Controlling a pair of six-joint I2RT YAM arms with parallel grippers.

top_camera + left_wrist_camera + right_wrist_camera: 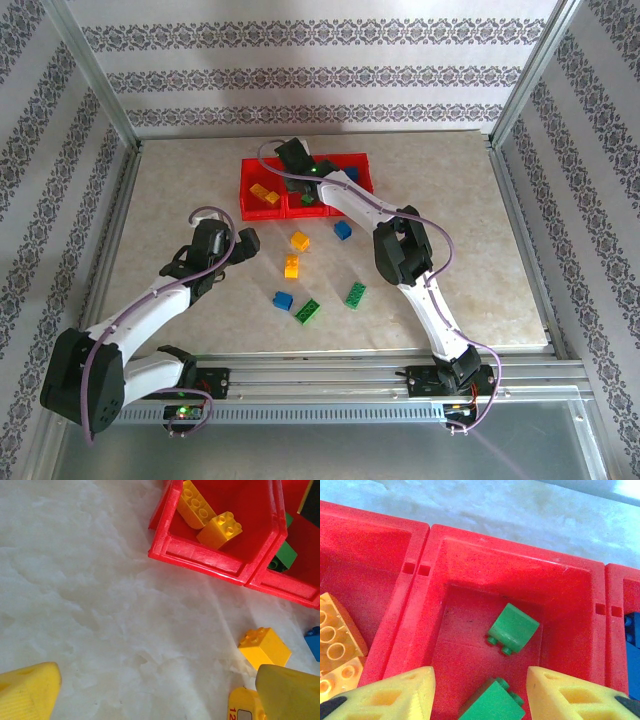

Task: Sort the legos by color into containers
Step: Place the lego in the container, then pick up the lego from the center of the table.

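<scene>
The left gripper [157, 680] hangs, jaws wide, over the desk [100, 605] near a yellow brick [265, 647] at lower right; farther up, the right gripper [480, 677] holds its jaws released above the green bricks [492, 702] in the middle bin [520, 565], so it should lift straight out.

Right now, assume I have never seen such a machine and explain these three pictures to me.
Two white robot arms are bolted at the table's near edge. The wide picture looks down from above; the other two come from cameras on each wrist, so the yellow wedges there are claw fingers. The left claw hangs open over bare table near a loose yellow brick. The right claw stands open above the middle of three red bins, where green bricks lie. Neither holds anything. Six bricks lie loose on the table.
</scene>
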